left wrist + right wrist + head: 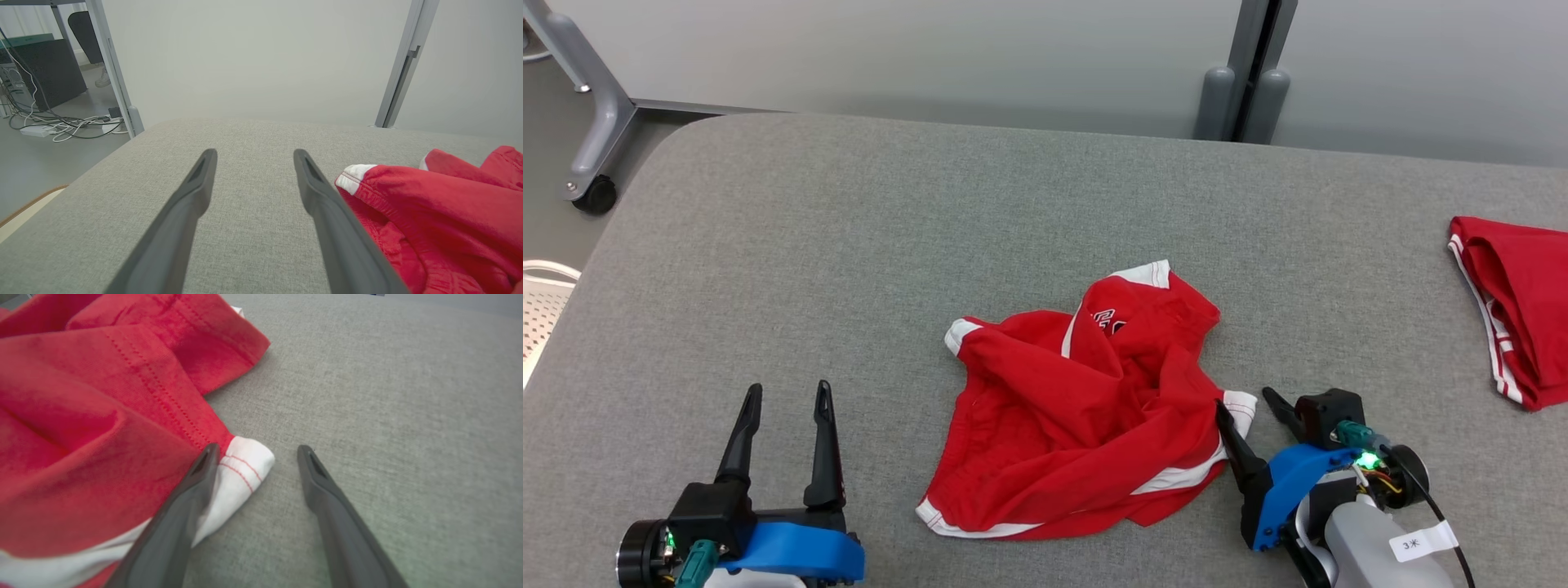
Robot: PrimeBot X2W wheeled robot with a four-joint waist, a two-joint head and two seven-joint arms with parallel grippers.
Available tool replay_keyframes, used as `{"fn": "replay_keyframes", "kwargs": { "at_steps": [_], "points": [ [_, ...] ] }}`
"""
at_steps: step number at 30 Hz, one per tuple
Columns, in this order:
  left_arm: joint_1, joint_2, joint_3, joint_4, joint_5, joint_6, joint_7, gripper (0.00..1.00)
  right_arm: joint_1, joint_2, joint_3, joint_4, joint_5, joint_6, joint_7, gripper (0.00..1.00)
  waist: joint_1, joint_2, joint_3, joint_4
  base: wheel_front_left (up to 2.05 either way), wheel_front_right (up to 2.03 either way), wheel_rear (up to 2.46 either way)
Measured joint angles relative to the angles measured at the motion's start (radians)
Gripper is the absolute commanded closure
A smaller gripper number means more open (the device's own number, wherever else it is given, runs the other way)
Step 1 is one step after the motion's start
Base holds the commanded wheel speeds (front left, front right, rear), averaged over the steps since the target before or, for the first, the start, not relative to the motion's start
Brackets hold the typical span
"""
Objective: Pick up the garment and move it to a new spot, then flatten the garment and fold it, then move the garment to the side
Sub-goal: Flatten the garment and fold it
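- The crumpled red cloth garment with white trim (1086, 408) lies in a loose heap at the lower centre of the head view, on the grey fabric-covered worktop (849, 229). It is neither flat nor folded.
- The right gripper (1245, 400), at the lower right, has its fingers spread wide and grasps nothing. In the right wrist view, the garment's white cuff corner (245, 465) sits just beside one finger, part-way into the gap.
- The left gripper (789, 386), at the lower left, is also wide open and empty, over bare worktop beside the heap.
- Judgement: a grasp on the cuff looks about to begin. Flattening, folding and the move aside are all left to do; whether the first relocation is done cannot be told.
- A second red garment with white stripes (1511, 302) lies at the right edge.
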Motion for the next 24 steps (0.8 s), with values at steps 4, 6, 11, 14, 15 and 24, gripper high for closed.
{"fn": "replay_keyframes", "kwargs": {
  "at_steps": [4,6,11,14,15,24],
  "points": [
    [0.0,0.0,0.0,0.003,0.0,0.004,0.0,0.0,-0.008,0.006,0.039,0.02,0.054,0.0,-0.001,1.0,0.0,0.0,-0.005,-0.001,0.0,0.0,0.0],
    [0.0,0.0,0.002,0.006,0.0,0.004,0.0,0.0,-0.007,0.011,0.057,0.02,0.078,0.0,0.0,1.0,0.0,0.0,-0.01,-0.007,0.0,0.0,0.0],
    [0.013,0.0,0.003,0.012,-0.001,0.004,0.0,0.0,0.023,0.014,0.061,-0.06,0.135,0.0,0.001,1.0,0.0,0.0,-0.035,-0.03,0.0,0.0,0.0],
    [0.028,0.0,0.008,0.014,-0.002,0.004,0.0,0.0,0.071,-0.004,0.025,-0.15,0.163,0.0,0.001,1.0,0.0,0.0,-0.054,-0.05,0.0,0.0,0.0],
    [0.032,0.0,0.009,0.014,-0.003,0.005,0.0,0.0,0.093,-0.011,0.014,-0.178,0.17,0.0,0.001,1.0,-0.0001,0.0,-0.059,-0.058,0.0,0.0,0.0],
    [0.048,0.0,0.003,0.006,-0.017,0.014,0.0,0.0,0.296,-0.036,-0.086,-0.365,0.203,0.0,0.001,1.0,-0.0001,-0.0001,-0.087,-0.123,0.0,0.0,0.0]
  ]
}}
